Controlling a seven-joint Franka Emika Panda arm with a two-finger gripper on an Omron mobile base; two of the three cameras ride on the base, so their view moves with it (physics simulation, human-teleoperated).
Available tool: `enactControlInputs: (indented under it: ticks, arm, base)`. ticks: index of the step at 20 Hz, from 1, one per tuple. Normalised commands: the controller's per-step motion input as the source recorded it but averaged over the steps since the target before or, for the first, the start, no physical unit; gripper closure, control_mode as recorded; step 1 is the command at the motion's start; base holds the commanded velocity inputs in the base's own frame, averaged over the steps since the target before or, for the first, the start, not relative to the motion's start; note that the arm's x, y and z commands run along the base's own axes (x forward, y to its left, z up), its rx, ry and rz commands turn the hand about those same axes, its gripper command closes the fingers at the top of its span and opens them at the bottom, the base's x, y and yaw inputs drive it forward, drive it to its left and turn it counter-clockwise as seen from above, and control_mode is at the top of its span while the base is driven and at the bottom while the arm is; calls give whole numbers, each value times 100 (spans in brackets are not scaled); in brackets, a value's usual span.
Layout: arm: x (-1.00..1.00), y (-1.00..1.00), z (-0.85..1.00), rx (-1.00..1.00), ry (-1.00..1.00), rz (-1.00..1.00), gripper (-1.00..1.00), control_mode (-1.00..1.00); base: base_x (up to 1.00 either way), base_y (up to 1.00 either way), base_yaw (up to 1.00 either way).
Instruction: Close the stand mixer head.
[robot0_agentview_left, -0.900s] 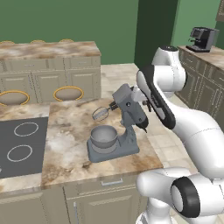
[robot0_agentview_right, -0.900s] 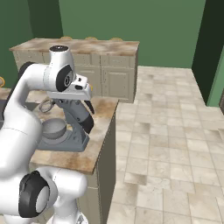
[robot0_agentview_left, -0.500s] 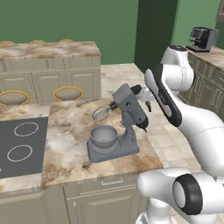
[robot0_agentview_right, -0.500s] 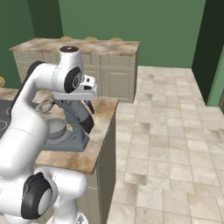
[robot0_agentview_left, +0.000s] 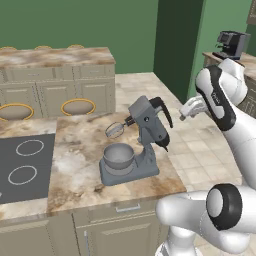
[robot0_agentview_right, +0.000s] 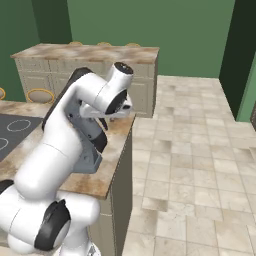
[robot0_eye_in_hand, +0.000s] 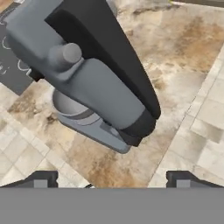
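Since the earlier frames the arm has swung away from the mixer toward the floor side of the counter, and the gripper (robot0_agentview_left: 183, 116) now hangs off the counter's right edge, apart from the stand mixer head (robot0_agentview_left: 146, 121). In the hand view both dark fingertips (robot0_eye_in_hand: 41, 179) sit far apart at the bottom corners, so the tool stands wide with nothing between them.

Around the mixer: a dark cooktop (robot0_agentview_left: 22, 167) lies on the left part of the marble counter (robot0_agentview_left: 80, 150), well apart from the mixer. Two round yellow-rimmed stools (robot0_agentview_left: 78, 106) stand beyond the counter's far edge. A black-and-silver coffee machine (robot0_agentview_left: 231, 44) sits on a separate counter at the far right. Nothing lies between gripper and head.

The head is tilted up, near the counter's right edge. Its long axis runs roughly from left to right along the counter, the whisk (robot0_agentview_left: 115, 130) end raised and pointing left over the grey bowl (robot0_agentview_left: 118, 156), the rear end sloping down toward the right edge.
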Motion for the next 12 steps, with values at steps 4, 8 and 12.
enactControlInputs:
  ticks: [4,8,12]
  arm:
    - [18,0,0,20,-8,51,-100,-100]
    - [31,15,-11,16,-18,35,-100,-100]
    - [52,42,-27,12,-32,16,-100,-100]
  base:
    - [0,0,0]
    - [0,0,0]
    - [0,0,0]
